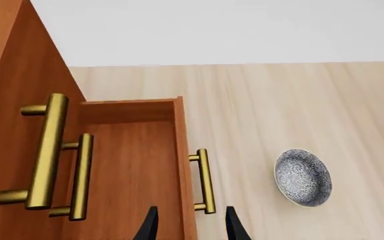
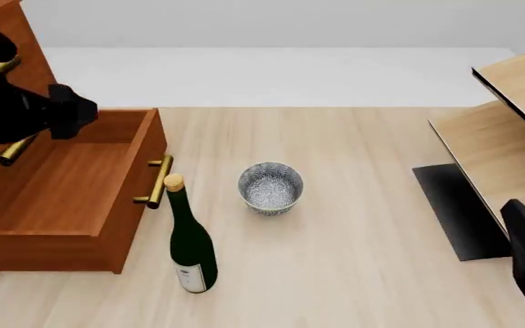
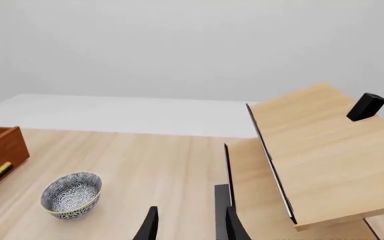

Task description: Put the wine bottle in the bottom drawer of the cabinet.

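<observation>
Right end effector [image 3: 188,225] low at the near right edge of the tabletop [image 2: 363,225], fingers parted, nothing between them; in its wrist view the pale shelf unit [image 3: 312,155] sits just ahead and beside it, with a small black block [image 3: 365,107] on the sloping top panel. Well apart from this end effector, across the tabletop, the wine bottle [image 2: 189,239] stands upright, white label near its base, tan-gold top touching or just in front of the bottom drawer's brass handle [image 2: 158,181]; cannot tell which. Patterned bowl [image 2: 270,186] just beside the bottle, farther in. Bottom drawer [image 2: 62,198] pulled open. Left end effector [image 1: 190,225] raised above the drawer beside the cabinet [image 1: 5,75] front, fingers parted, gripping nothing; the drawer handle lies just beyond its fingertips.
</observation>
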